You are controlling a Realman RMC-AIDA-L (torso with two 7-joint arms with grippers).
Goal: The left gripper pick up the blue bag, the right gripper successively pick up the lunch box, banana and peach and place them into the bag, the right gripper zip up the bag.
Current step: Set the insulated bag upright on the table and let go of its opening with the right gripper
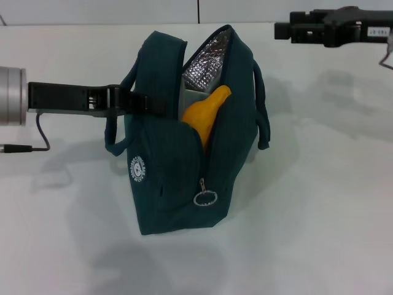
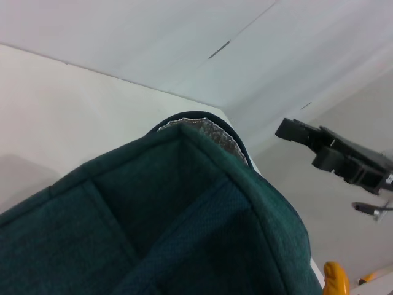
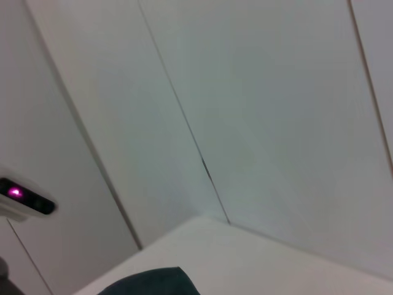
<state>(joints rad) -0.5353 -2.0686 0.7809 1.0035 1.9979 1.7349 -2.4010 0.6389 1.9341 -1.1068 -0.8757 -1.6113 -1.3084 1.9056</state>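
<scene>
On desk centre: blue bag (image 1: 178,153) upright, zip part open, banana (image 1: 206,117) poking from mouth | left arm level, reaching in from the left; left pincer (image 1: 138,103) clamped on bag's upper edge by the handle | right arm raised at far right, clear of bag; right pincer (image 1: 284,31) holds nothing, finger gap cannot be told.

Head view: looking forward and down over the blue bag (image 1: 184,141) on the white table (image 1: 331,203). Left wrist view: pressed close against the bag's fabric, facing the wall. Right wrist view: higher, facing wall panels, sharing only the bag's edge.
</scene>
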